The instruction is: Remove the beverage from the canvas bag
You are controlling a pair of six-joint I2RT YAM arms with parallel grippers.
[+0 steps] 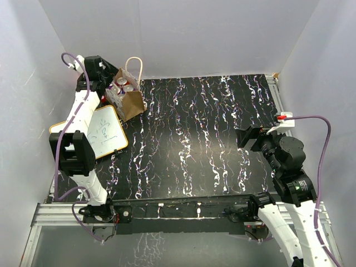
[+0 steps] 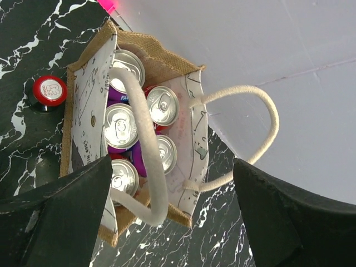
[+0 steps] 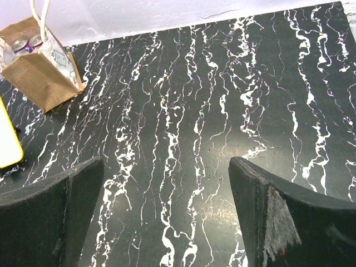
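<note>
The tan canvas bag stands at the back left of the black marbled table, with cream loop handles. In the left wrist view the bag is seen from above, with several silver-topped cans inside, such as one red can and one purple can. One handle lies across the cans. My left gripper is open and empty, hovering at the bag's back left side. My right gripper is open and empty over the table's right side, far from the bag.
A small red-capped item stands on the table beside the bag. An orange-rimmed whiteboard lies at the left, in front of the bag. White walls enclose the table at the back and both sides.
</note>
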